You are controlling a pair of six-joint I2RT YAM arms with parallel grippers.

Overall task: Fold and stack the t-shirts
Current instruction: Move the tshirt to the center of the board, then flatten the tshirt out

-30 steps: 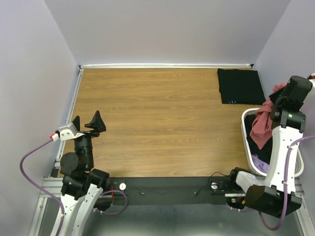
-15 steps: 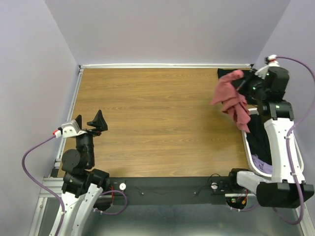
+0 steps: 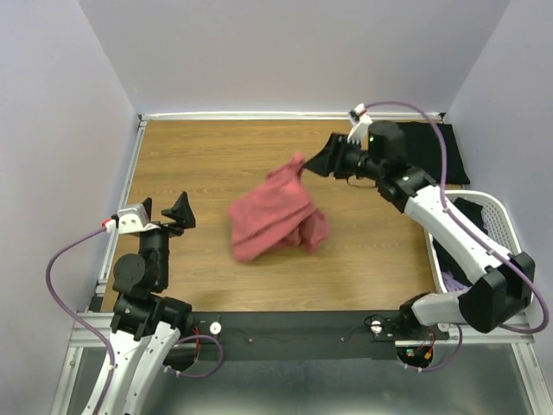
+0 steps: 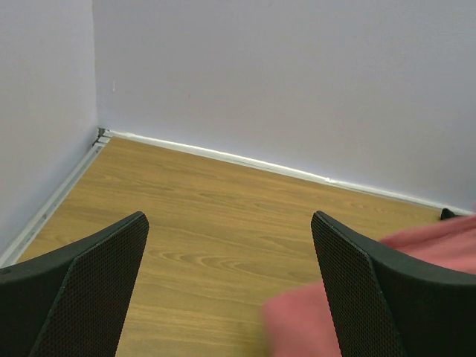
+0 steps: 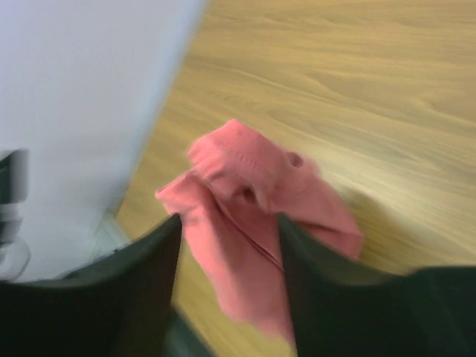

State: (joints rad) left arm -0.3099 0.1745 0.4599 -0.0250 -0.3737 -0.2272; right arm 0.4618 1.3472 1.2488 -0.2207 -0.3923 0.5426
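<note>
A coral-pink t-shirt (image 3: 276, 216) lies bunched and blurred over the middle of the wooden table. Its upper corner reaches up close to my right gripper (image 3: 321, 164). In the right wrist view, that gripper (image 5: 227, 253) has its fingers apart, with the pink shirt (image 5: 253, 201) loose between and beyond them. A folded black t-shirt (image 3: 454, 156) lies at the back right corner, partly hidden by the right arm. My left gripper (image 3: 164, 214) hangs open at the left side, empty. The left wrist view shows the left gripper (image 4: 230, 282) over bare wood, with pink cloth (image 4: 297, 327) at the lower right.
A white slatted basket (image 3: 510, 216) stands at the right edge. It holds dark cloth and a lilac piece (image 3: 458, 281). Walls close in the table on the left, back and right. Bare wood (image 3: 216, 156) lies between the left gripper and the pink shirt.
My right arm has swung from above the basket leftward over the table, carrying the pink shirt. Its jaws have parted and the shirt has dropped toward the table's middle. The left arm barely moved.
</note>
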